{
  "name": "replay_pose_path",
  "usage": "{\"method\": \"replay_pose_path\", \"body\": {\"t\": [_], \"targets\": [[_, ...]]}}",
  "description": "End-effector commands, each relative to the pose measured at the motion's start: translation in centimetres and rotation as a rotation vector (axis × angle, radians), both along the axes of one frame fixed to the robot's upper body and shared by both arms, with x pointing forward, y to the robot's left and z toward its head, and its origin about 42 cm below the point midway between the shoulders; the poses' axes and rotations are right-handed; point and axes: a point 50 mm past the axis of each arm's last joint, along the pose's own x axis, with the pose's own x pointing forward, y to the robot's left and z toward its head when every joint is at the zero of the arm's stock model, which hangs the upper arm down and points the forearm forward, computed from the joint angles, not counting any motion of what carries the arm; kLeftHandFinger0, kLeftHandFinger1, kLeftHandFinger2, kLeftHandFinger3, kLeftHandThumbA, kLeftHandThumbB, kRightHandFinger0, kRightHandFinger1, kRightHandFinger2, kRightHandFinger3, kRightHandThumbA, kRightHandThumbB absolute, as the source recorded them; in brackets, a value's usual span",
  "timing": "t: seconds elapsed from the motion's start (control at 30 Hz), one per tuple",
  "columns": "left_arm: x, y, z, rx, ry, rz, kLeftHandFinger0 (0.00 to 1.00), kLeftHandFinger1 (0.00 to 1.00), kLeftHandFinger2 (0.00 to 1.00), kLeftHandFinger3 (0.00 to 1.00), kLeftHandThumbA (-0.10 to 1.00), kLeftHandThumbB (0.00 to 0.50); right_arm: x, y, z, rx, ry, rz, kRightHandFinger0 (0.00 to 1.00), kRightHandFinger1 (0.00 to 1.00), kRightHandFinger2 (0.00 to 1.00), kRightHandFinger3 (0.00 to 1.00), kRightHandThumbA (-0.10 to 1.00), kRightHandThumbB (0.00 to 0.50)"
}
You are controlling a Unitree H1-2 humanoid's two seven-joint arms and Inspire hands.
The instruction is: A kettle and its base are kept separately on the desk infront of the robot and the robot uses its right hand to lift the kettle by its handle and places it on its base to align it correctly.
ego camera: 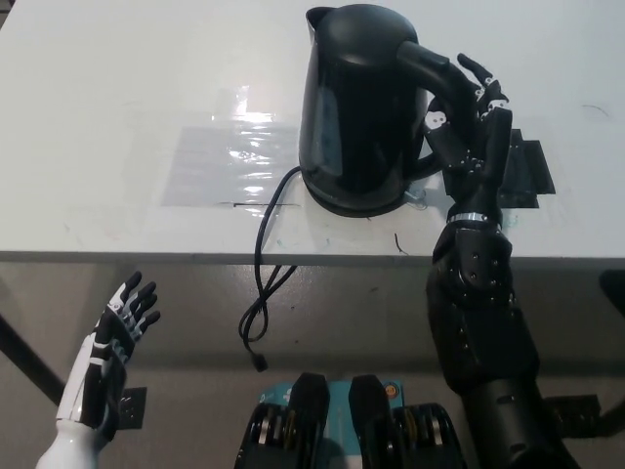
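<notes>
Kettle (pixel 356 107) on base (pixel 356 203), R hand (pixel 467 122) at handle (pixel 430 68), fingers apart.

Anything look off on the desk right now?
The cord hangs off the desk edge, its plug dangling loose. The kettle sits upright on its base, nothing spilled. The right robot hand is at the handle.
</notes>
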Motion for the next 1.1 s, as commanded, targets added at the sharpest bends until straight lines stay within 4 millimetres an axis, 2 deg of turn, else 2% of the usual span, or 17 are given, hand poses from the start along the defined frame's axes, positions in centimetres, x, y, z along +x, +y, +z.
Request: {"method": "replay_pose_path", "body": {"t": [0.0,0.03,0.07,0.1,0.17,0.3,0.6,1.07], "targets": [[0.3,0.6,1.3,0.012,-0.046,-0.001,1.0,1.0,1.0,1.0,1.0,0.193,0.4,1.2,2.9,-0.074,-0.072,0.045,0.37,0.64,1.0,1.0,0.02,0.233],[0.2,0.6,1.3,0.01,-0.043,-0.003,1.0,1.0,1.0,1.0,1.0,0.202,0.3,1.2,2.7,-0.113,-0.06,0.091,0.61,0.91,1.0,1.0,0.19,0.321],[0.2,0.6,1.2,0.01,-0.043,-0.002,1.0,1.0,1.0,1.0,1.0,0.201,0.2,1.1,2.4,-0.154,-0.057,0.161,1.0,1.0,1.0,1.0,0.49,0.44],[0.1,0.7,1.1,0.011,-0.042,-0.002,1.0,1.0,1.0,1.0,1.0,0.194,0.2,1.0,2.3,-0.192,-0.053,0.208,1.0,1.0,1.0,1.0,0.6,0.488],[0.1,0.7,1.0,0.014,-0.046,-0.004,1.0,1.0,1.0,1.0,1.0,0.192,0.4,0.6,2.2,-0.263,-0.051,0.298,1.0,1.0,1.0,1.0,0.74,0.5],[0.4,0.6,1.1,0.009,-0.054,-0.003,1.0,1.0,1.0,1.0,1.0,0.192,0.3,0.3,3.1,-0.327,-0.087,0.336,1.0,1.0,1.0,1.0,0.77,0.5],[0.4,0.6,1.2,0.01,-0.052,-0.005,1.0,1.0,1.0,1.0,1.0,0.181,0.1,-0.3,3.5,-0.366,-0.1,0.338,1.0,1.0,1.0,1.0,0.85,0.5],[0.4,0.6,1.3,0.006,-0.047,-0.003,1.0,1.0,1.0,1.0,1.0,0.18,0.0,-1.4,3.6,-0.346,-0.124,0.309,1.0,1.0,1.0,1.0,0.83,0.5]]}}
